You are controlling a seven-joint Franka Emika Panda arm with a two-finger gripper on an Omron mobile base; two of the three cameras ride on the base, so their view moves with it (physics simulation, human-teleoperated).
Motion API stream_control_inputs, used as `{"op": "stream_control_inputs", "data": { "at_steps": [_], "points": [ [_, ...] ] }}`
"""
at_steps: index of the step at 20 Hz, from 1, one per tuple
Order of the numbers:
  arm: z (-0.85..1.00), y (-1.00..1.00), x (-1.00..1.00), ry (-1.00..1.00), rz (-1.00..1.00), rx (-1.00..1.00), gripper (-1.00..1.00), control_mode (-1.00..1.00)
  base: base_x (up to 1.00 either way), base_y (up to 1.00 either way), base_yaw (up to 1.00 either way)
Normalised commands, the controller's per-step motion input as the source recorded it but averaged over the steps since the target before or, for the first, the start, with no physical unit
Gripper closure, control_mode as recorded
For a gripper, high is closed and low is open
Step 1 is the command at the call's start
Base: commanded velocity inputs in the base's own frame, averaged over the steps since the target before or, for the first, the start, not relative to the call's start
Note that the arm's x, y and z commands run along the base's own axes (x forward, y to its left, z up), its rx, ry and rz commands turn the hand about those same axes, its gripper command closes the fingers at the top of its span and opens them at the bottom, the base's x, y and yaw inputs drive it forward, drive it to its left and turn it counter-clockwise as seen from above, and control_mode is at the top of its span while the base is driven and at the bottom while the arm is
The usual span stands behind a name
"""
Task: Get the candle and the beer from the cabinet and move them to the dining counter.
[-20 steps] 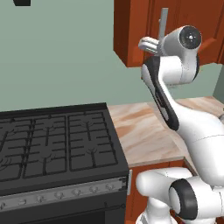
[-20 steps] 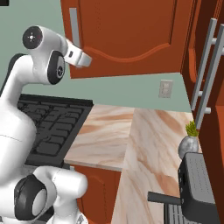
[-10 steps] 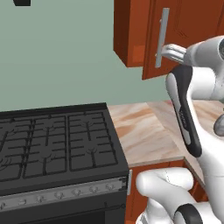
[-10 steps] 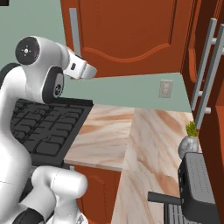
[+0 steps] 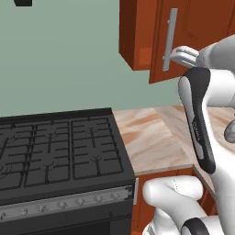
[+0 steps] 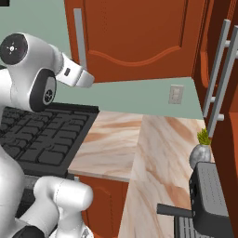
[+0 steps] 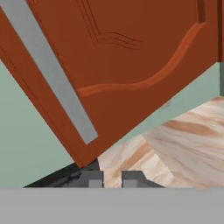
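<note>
The cabinet [image 5: 137, 32] hangs on the wall with its arched-panel door [image 6: 139, 32] partly open. My gripper [image 5: 176, 54] is shut and empty, right beside the lower end of the grey bar handle [image 5: 170, 39]. The right base view shows the gripper [image 6: 86, 79] just under the handle [image 6: 80, 39]. In the hand view, the fingertips [image 7: 112, 179] sit close together below the door [image 7: 131, 65] and its handle [image 7: 52, 74]. The candle and the beer are hidden. The dining counter is out of view.
A black gas stove [image 5: 55, 151] stands below on the left. A marble worktop [image 6: 153, 148] runs beside it and turns the corner. On it stand a small plant in a grey pot [image 6: 201, 151] and a dark appliance [image 6: 209, 195]. A tall cabinet with bar handles [image 6: 218, 79] rises at the right.
The arm has swung to the right in the left base view, and the hand has dropped a little toward the lower end of the handle. The gripper has stayed shut.
</note>
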Motion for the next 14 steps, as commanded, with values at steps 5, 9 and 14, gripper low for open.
{"op": "stream_control_inputs", "data": {
  "at_steps": [5,9,14],
  "points": [
    [0.0,0.56,-0.06,0.0,-0.08,0.1,-1.0,-1.0,0.0,0.0,0.0],
    [-0.02,0.6,0.07,-0.03,-0.25,0.14,-1.0,-1.0,0.0,0.0,0.0],
    [-0.02,0.47,0.19,-0.04,-0.37,0.18,-1.0,-1.0,0.0,0.0,0.0]
  ]
}}
